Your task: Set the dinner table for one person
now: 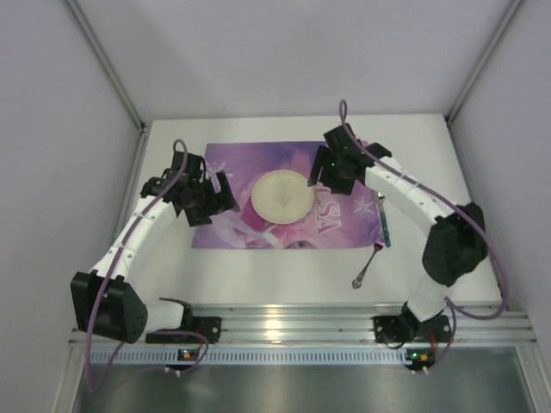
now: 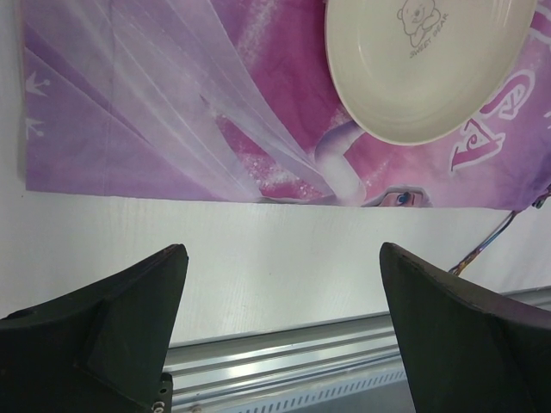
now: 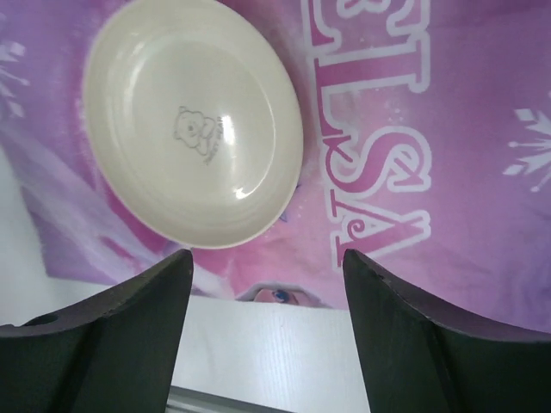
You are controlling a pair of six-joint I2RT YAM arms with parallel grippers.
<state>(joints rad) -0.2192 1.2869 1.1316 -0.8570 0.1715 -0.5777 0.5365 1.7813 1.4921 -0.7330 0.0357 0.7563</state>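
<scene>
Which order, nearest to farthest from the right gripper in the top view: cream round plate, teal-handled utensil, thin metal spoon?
1. Cream round plate, beside the right gripper.
2. Teal-handled utensil, purple placemat's right edge.
3. Thin metal spoon, on white tabletop.

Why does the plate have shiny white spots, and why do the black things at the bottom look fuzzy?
Right wrist view: light glints on the glossy plate by its bear print; the right gripper is so near the lens it looks soft. Left wrist view: the left gripper is soft too, and the metal rail gleams. Top view: that rail shines.
</scene>
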